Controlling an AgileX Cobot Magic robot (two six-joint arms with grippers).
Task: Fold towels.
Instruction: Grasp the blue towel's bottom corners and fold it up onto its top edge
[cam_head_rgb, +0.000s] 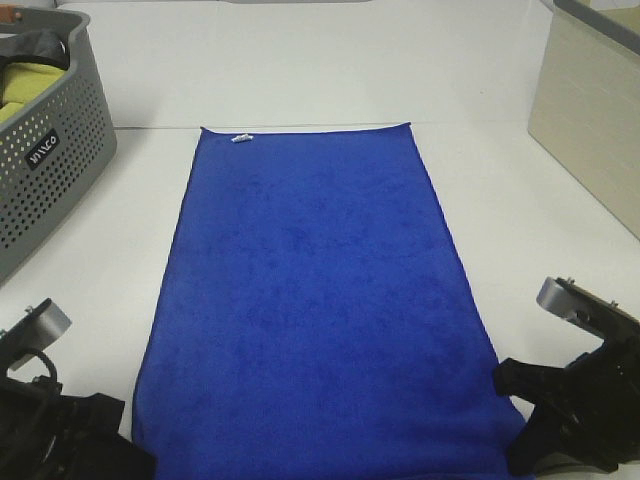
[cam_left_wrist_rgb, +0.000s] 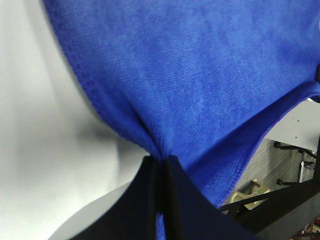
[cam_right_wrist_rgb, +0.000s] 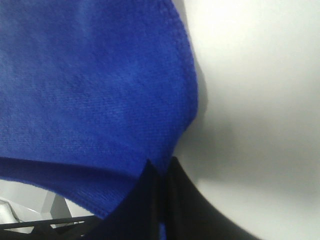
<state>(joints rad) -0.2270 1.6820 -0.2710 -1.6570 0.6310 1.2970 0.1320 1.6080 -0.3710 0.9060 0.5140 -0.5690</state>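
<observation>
— What sits at the far left?

— A grey perforated basket (cam_head_rgb: 55, 170), upper left of the frame, on the white counter (cam_head_rgb: 100, 260).

— And the left claw (cam_left_wrist_rgb: 161, 161)?

— Clenched on the lower-left corner of the towel (cam_head_rgb: 315, 300). The towel lies flat down the middle of the frame, with its white tag (cam_head_rgb: 238, 139) at the top edge.

— The right claw (cam_right_wrist_rgb: 161, 169)?

— It pinches the lower-right corner, fabric caught between its fingers.

We find the towel (cam_head_rgb: 310, 300) flat on the surface (cam_head_rgb: 520, 220), a basket (cam_head_rgb: 50, 170) far left, a box (cam_head_rgb: 590, 110) far right, the left tool (cam_left_wrist_rgb: 161, 162) and right tool (cam_right_wrist_rgb: 161, 170) at its near corners.
</observation>
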